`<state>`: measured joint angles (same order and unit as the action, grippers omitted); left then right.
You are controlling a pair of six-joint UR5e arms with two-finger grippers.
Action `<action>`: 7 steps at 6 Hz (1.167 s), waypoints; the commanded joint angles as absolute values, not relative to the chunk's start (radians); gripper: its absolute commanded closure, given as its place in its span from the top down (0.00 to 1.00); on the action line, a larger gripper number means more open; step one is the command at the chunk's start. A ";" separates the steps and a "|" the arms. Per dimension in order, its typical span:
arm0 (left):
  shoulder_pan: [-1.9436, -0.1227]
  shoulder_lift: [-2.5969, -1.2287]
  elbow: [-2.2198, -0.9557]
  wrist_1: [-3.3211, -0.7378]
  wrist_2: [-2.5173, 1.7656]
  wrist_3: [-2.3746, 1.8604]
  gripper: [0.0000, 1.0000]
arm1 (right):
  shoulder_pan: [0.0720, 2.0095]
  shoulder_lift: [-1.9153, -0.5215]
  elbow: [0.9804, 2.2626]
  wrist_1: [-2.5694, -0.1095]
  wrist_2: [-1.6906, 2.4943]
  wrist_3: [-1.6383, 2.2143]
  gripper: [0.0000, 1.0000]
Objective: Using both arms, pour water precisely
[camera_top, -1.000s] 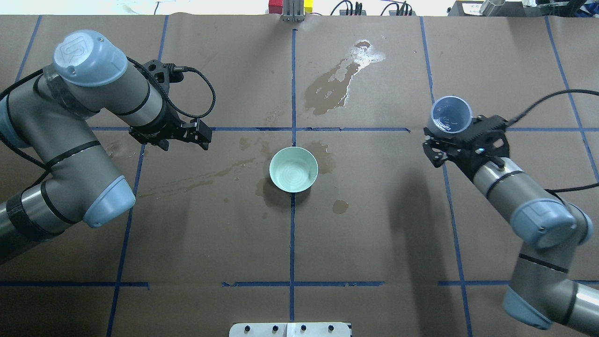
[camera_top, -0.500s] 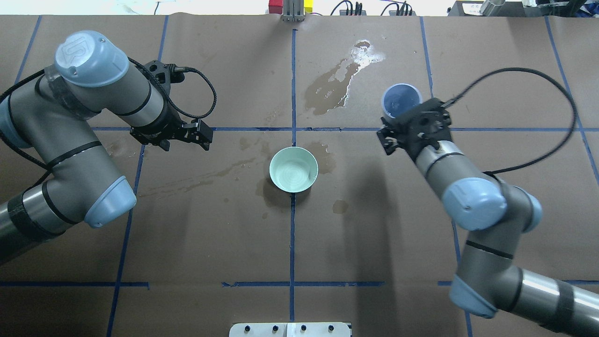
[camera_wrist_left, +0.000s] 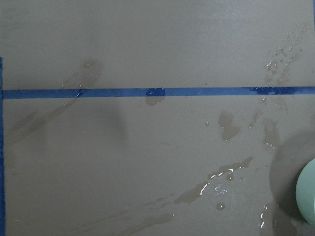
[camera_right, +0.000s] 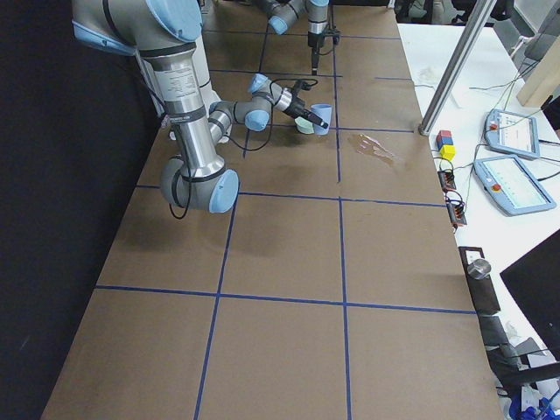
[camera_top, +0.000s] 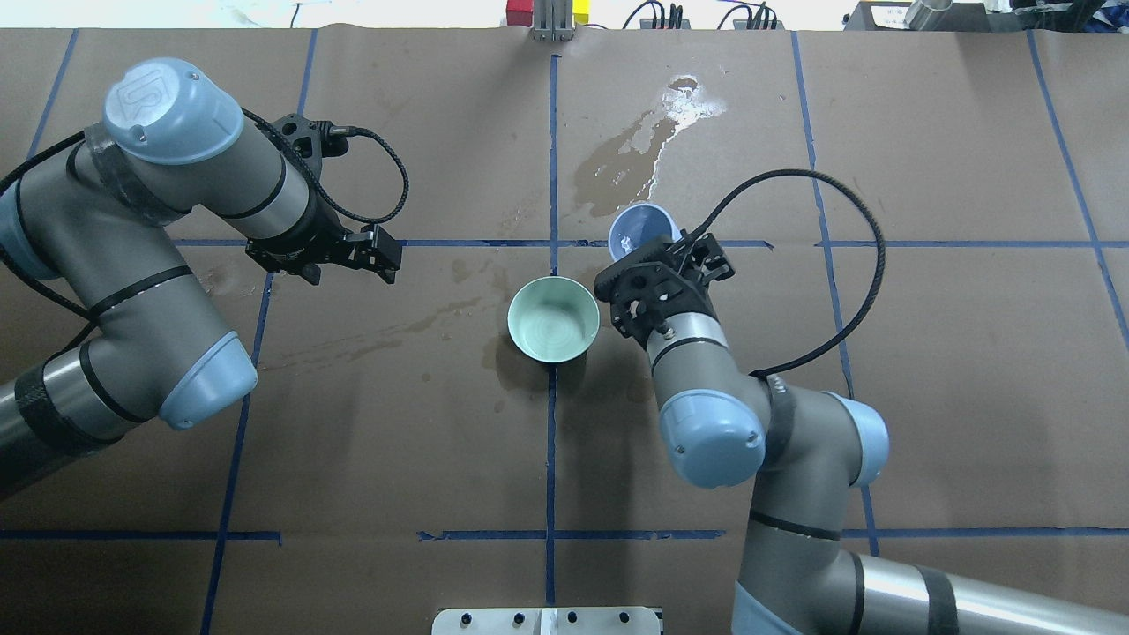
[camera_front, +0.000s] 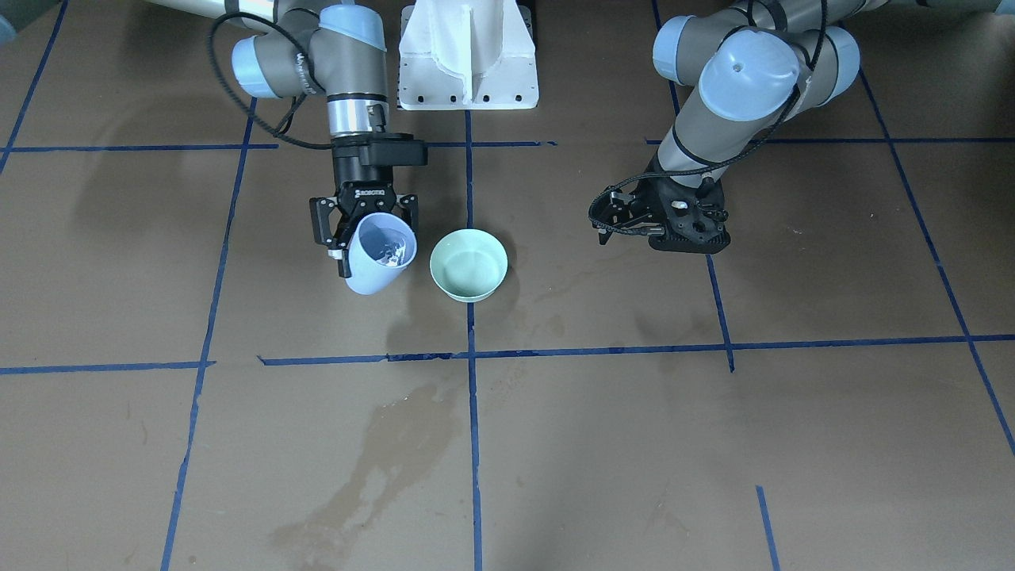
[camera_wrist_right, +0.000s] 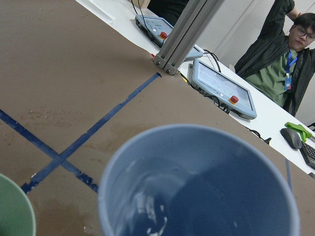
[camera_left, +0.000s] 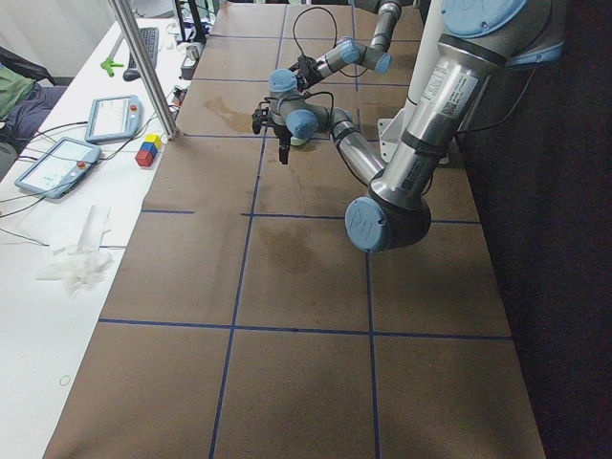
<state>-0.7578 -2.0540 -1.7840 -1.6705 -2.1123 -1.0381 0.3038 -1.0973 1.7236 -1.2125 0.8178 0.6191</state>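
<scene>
My right gripper point(camera_top: 651, 250) is shut on a pale blue cup point(camera_top: 642, 227) and holds it tilted above the table, just beyond the right rim of a mint green bowl point(camera_top: 553, 319). In the front-facing view the cup point(camera_front: 377, 258) hangs beside the bowl point(camera_front: 469, 264). A little water point(camera_wrist_right: 152, 221) glistens inside the cup point(camera_wrist_right: 197, 182). The bowl looks empty. My left gripper point(camera_top: 388, 256) hovers left of the bowl, empty, its jaws wide open; it also shows in the front-facing view point(camera_front: 596, 220).
Brown paper with blue tape lines point(camera_top: 551, 159) covers the table. A wet spill point(camera_top: 635, 159) lies beyond the bowl and damp streaks point(camera_wrist_left: 216, 182) lie to its left. A white pedestal point(camera_front: 468, 55) stands at the robot's side. A metal post point(camera_right: 455, 70), pendants and an operator point(camera_wrist_right: 280, 59) are at the far edge.
My right arm has swung left with the blue cup, from the table's right side to beside the bowl. The left arm has barely moved.
</scene>
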 commanded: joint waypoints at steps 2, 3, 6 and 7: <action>-0.758 -2.054 -1.784 -1.671 -2.112 -1.039 1.00 | 0.281 -1.048 1.667 -1.343 0.744 0.585 0.00; -0.758 -2.054 -1.784 -1.671 -2.112 -1.037 1.00 | 0.279 -1.028 1.674 -1.411 0.712 0.519 0.00; -0.758 -2.054 -1.784 -1.671 -2.112 -1.037 1.00 | 0.247 -1.017 1.672 -1.459 0.615 0.353 0.00; -0.758 -2.054 -1.784 -1.672 -2.112 -1.037 1.00 | 0.245 -0.994 1.672 -1.510 0.603 0.307 0.00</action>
